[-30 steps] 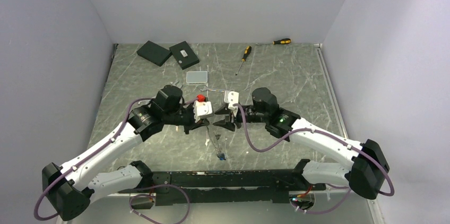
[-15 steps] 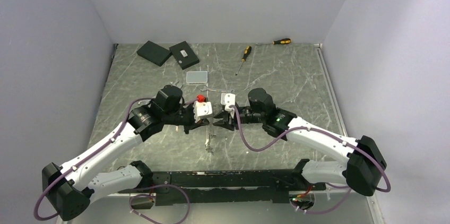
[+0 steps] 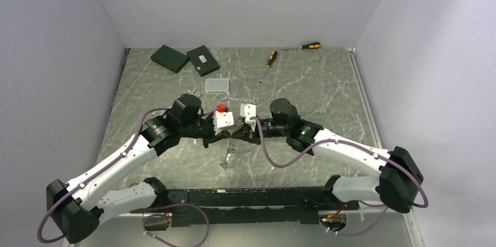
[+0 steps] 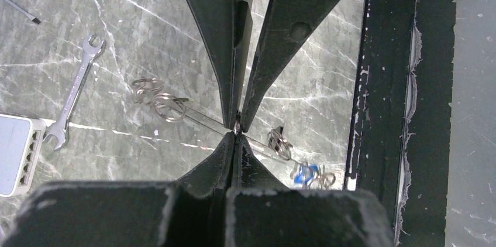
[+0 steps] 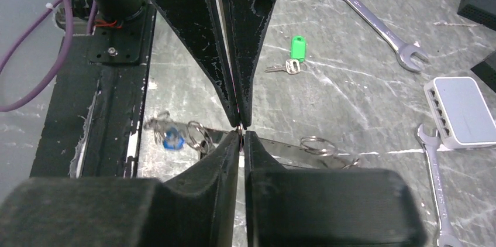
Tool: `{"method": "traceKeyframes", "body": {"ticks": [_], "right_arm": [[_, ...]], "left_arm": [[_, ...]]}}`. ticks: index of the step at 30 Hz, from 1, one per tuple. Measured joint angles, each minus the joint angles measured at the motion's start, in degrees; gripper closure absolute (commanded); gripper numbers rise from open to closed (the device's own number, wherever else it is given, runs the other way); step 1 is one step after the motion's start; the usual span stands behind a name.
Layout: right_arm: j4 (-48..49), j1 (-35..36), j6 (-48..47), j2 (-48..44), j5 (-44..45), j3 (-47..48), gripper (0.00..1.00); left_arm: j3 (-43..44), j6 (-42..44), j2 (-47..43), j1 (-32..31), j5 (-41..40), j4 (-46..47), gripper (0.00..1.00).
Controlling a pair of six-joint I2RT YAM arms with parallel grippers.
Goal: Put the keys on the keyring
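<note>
Because the keyring (image 4: pixel 199 119) is a flat strip with metal rings, hold: two pinch points side by side probably steady it for threading.
Left gripper (image 4: pixel 237 131): jaws together, clamped on the keyring.
Right gripper (image 5: pixel 241 129): tips meet on the keyring, apparently clamped.
Blue key (image 4: pixel 304 172): seemingly strung on already, at 4 o'clock of the left tips.
Right wrist only: green key (image 5: pixel 295 54) lying loose at 1 o'clock.
Top view: keyring hangs at 6 o'clock below both grippers, with the pinch itself hidden.

Two screwdrivers (image 3: pixel 268 59), two black boxes (image 3: pixel 169 58), two wrenches (image 5: pixel 373 21), one white hub (image 3: pixel 217 85), there's one green-tagged key (image 5: pixel 298 48), one blurred blue tag, and one flat strip keyring (image 4: pixel 202 117) with metal rings.
</note>
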Motion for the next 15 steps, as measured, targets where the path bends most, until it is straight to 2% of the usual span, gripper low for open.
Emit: {"method": "traceKeyframes", "body": {"ticks": [3, 8, 9, 12, 15], "right_arm": [[0.33, 0.0, 0.37, 0.2, -0.22, 0.0, 1.0], [0.55, 0.0, 0.42, 0.2, 0.07, 0.0, 1.0], [0.61, 0.04, 0.39, 0.17, 0.11, 0.0, 1.0], [1.14, 0.26, 0.33, -0.39, 0.63, -0.04, 1.0], [1.66, 0.44, 0.07, -1.6, 1.66, -0.37, 1.0]], "left_arm": [[-0.02, -0.2, 0.0, 0.0, -0.02, 0.04, 1.0], [-0.26, -0.28, -0.31, 0.0, -0.26, 0.52, 1.0], [-0.42, -0.33, -0.61, 0.0, -0.35, 0.7, 0.94], [-1.01, -0.46, -1.99, 0.02, -0.5, 1.42, 0.69], [-1.95, -0.92, -4.7, 0.11, -0.11, 2.97, 0.52]]}}
